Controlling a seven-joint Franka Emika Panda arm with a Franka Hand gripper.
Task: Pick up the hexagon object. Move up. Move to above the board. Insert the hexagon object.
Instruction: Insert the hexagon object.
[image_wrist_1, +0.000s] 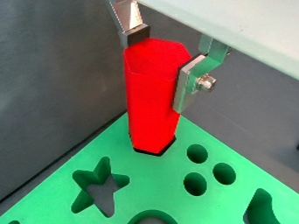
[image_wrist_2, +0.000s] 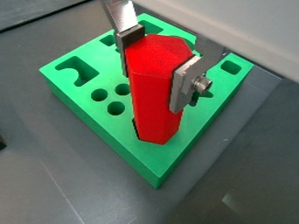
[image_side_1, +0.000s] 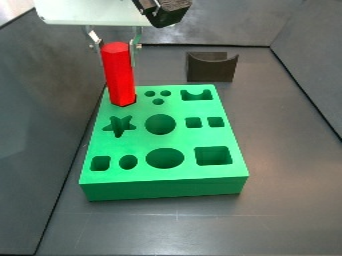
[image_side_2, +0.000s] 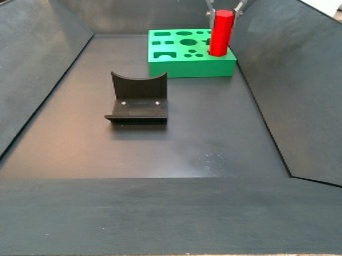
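Hexagon object upright, lower end sunk in a corner hole of the board. Clamped near its top by the claw, fingers pressed on opposite faces. Beyond the board, a dark notched block on the floor.

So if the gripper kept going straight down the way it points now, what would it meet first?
Probably the board. The gripper, its fingers flanking the hexagon object standing in a corner hole, points down at the green top.
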